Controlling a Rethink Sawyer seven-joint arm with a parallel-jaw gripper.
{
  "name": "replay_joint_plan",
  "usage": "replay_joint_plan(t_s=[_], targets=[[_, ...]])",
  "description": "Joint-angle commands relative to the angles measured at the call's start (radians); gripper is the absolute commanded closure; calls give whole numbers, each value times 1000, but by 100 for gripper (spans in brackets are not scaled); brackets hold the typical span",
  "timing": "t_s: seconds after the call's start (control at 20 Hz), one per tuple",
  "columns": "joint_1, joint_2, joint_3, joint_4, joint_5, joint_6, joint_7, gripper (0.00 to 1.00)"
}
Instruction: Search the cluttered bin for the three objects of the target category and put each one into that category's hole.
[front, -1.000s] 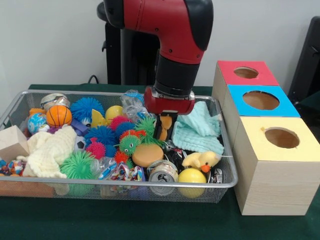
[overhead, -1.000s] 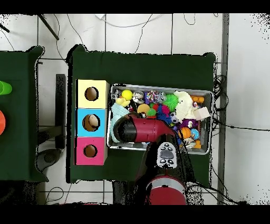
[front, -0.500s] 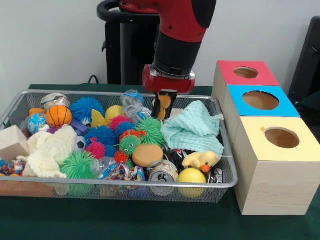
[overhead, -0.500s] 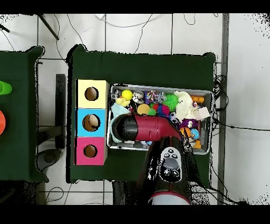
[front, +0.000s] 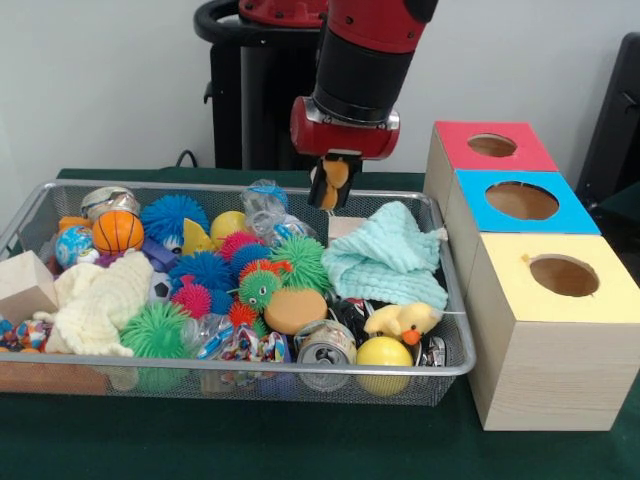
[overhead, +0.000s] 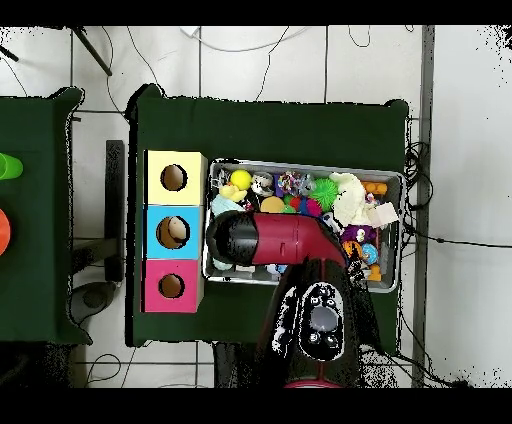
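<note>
gripper (front: 331, 188) lifted higher, clutching orange toy (front: 335, 174).

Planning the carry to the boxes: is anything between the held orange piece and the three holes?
Nothing visible. The gripper holds the orange piece above the bin; the red, blue and yellow holes are open.

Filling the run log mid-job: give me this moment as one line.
gripper: shut on orange toy | position: raised above wire bin, far side | boxes: red, blue, yellow, holes unobstructed | toy: not yet dropped
</note>
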Motion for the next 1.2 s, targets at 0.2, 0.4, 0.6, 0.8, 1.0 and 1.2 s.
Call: replay_joint_plan(t_s=[0.2,0.4,0.6,0.8,1.0,1.2], targets=[[57,11,19,-26,14,65,179,100],[104,14,0,-30,29,75,221,100],[138,20,-19,-36,38,79,243,100],[171,22,-40,-51,53,101,258,100],[215,28,-65,-53,75,107,291,100],[238,40,-76,-66,104,115,298,100]])
